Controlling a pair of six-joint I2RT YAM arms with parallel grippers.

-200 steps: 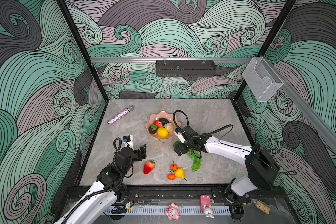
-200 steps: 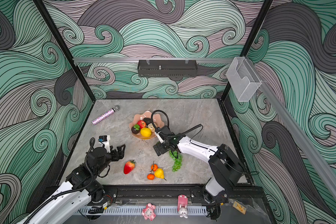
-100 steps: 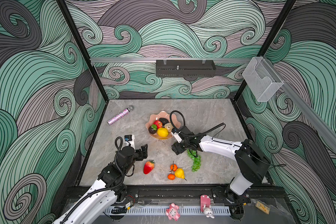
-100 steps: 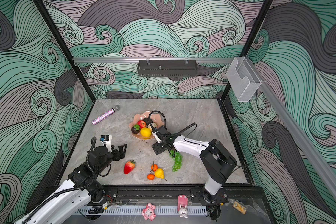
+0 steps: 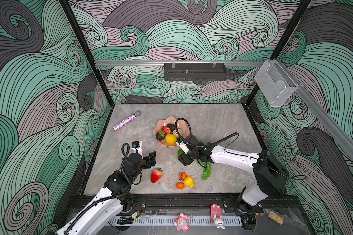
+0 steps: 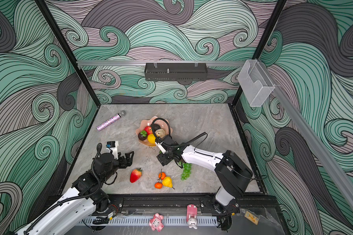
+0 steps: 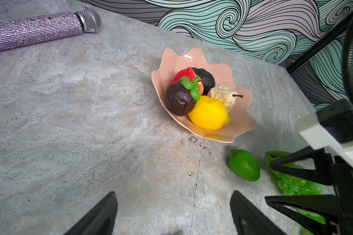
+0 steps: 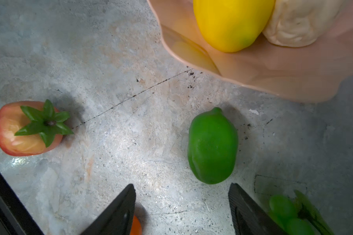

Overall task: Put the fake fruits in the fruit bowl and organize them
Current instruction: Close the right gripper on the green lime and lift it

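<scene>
The pink scalloped fruit bowl [image 5: 163, 123] [image 7: 177, 59] holds a red apple [image 5: 166, 129], a lemon [image 5: 170, 138], a cream pear [image 7: 222, 95] and two dark fruits. A lime [image 5: 180, 151] [image 8: 212, 145] lies on the table just in front of the bowl. My right gripper [image 5: 183, 160] [image 8: 181, 185] hangs open over the table, with the lime just beyond its fingertips. Green grapes [image 5: 206, 173] lie under the right arm. A strawberry [image 5: 156, 175], two tangerines [image 5: 182, 175] and a yellow pear [image 5: 188, 181] lie near the front. My left gripper [image 5: 151, 159] [image 7: 172, 193] is open and empty, left of the strawberry.
A glittery pink microphone [image 5: 126, 122] lies at the back left. The right arm's black cable [image 5: 182, 122] loops over the bowl. A clear box [image 5: 275, 85] hangs on the right wall and a black rack [image 5: 195, 71] on the back wall.
My right gripper has shifted slightly left and toward the front, beside the lime, and its jaws have narrowed a little. The right arm's base has stayed in about the same place. The left arm has barely moved.
</scene>
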